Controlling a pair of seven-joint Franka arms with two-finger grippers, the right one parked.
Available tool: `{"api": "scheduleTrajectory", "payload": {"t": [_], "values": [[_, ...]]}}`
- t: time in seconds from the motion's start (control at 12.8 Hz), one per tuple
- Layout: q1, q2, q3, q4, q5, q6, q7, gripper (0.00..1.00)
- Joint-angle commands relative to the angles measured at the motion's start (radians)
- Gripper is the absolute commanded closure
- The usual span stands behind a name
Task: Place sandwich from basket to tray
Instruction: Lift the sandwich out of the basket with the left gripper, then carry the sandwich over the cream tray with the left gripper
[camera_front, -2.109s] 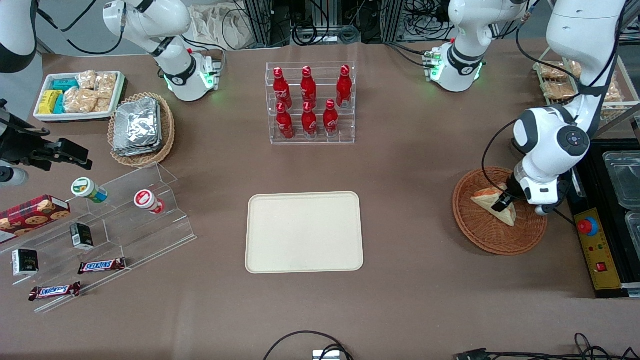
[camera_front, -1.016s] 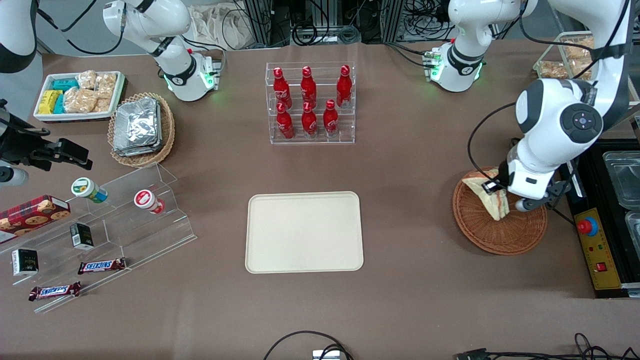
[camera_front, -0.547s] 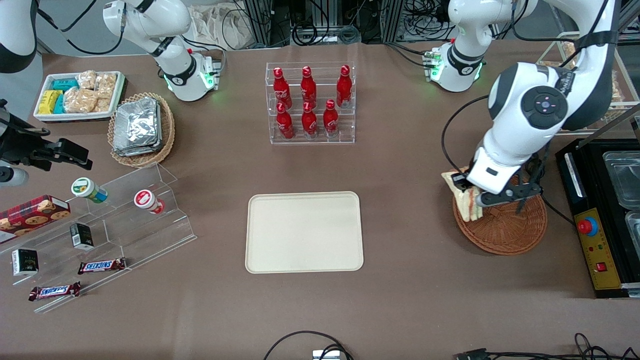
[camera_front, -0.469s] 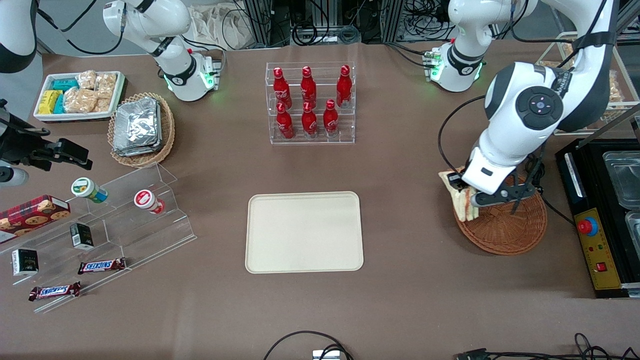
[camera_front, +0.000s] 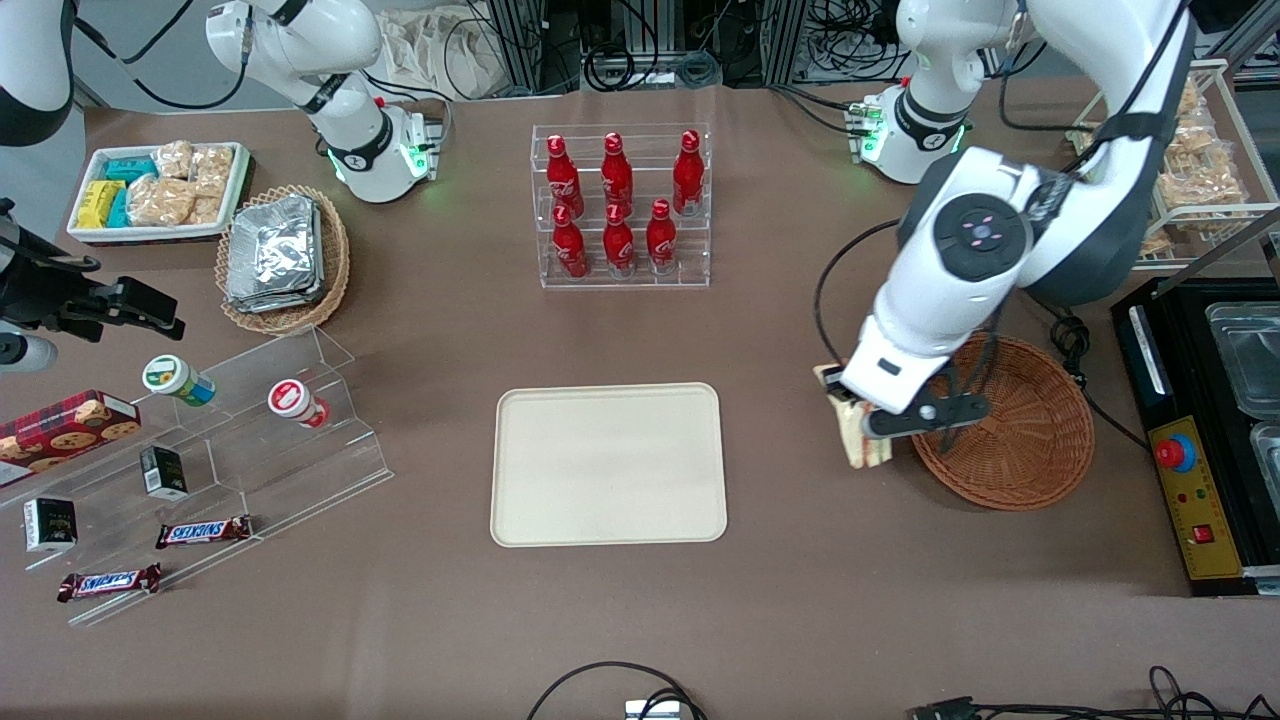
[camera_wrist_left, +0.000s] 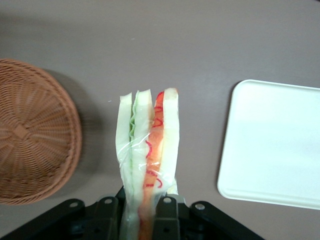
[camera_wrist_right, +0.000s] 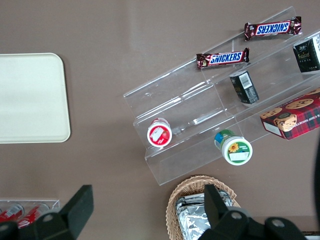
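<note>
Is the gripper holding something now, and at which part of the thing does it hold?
Yes. The gripper holds the sandwich by one end, its fingers shut on the two bread faces, above the table between the basket and the tray.

The end effector (camera_front: 862, 415) holds the sandwich (camera_front: 858, 432) above the surface (camera_front: 780, 560), between the basket (camera_front: 1030, 440) and the tray (camera_front: 608, 464).

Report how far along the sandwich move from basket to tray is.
Done: the sandwich is out of the basket, which now sits bare. In hand: the gripper is shut on the sandwich, holding it above the table between basket and tray, with its cut edge showing in the wrist view. Left: carry it over the tray, lower it and release.
</note>
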Motion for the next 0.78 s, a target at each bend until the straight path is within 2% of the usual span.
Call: {"api": "scheduleTrajectory", "payload": {"t": [0.0, 0.16, 0.39, 0.7], "values": [[-0.08, 0.134, -0.009, 0.185, 0.054, -0.083, -0.071, 1.0], [-0.111, 0.18, -0.012, 0.225, 0.097, -0.093, -0.048, 1.0], [-0.18, 0.237, -0.006, 0.268, 0.105, -0.093, -0.009, 1.0], [-0.252, 0.324, -0.006, 0.274, 0.176, -0.038, -0.005, 1.0]]}}
